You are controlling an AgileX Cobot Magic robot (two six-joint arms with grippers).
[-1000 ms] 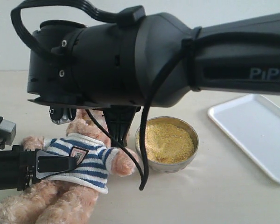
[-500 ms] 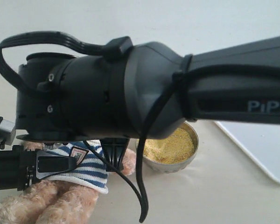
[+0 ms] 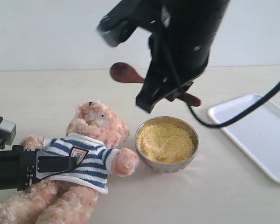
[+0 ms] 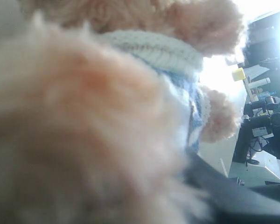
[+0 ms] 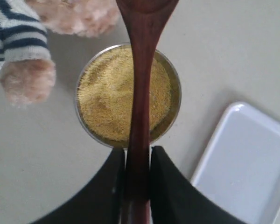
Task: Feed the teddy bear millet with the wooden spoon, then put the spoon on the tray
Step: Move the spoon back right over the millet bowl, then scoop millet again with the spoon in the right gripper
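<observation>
The left fingers (image 3: 56,164) lie on the teddy bear (image 3: 95,128)'s striped shirt, grip unclear; its badge (image 3: 78,153) is unreadable. Just beside the bear, a metal bowl (image 3: 168,166) on the desk (image 3: 200,196) holds millet (image 3: 165,140). Above, the right fingers (image 5: 107,191) clamp the wooden spoon (image 3: 123,72); the tray (image 3: 252,135) lies apart, rightward.

table (image 3: 214,198) | beige | on it: teddy bear (image 3: 91,142), metal bowl (image 3: 167,166), tray (image 3: 256,135)

Soft even light; the teddy bear (image 4: 84,140) is blurred close-up, with glare behind.
</observation>
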